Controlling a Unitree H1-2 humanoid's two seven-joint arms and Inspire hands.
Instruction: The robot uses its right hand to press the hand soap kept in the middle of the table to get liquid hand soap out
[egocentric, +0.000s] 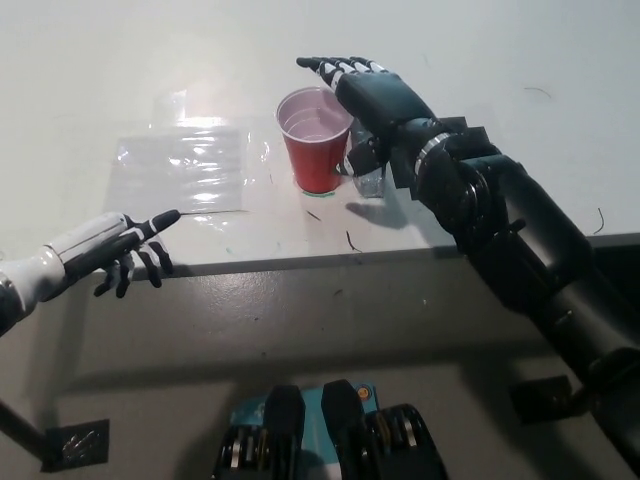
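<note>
Roughly, progress: pressing not confirmed.
Right robot hand (370, 95): flat, fingers extended together, holding nothing.
Soap bottle (369, 180): directly beneath its palm, mostly hidden; contact unclear.
Left robot hand (115, 250): resting, spread.

Red cup (316, 140) glossy plastic; clear film sheet (182, 168) shiny, crinkled; table (120, 70) matt white, scuffed.
</note>
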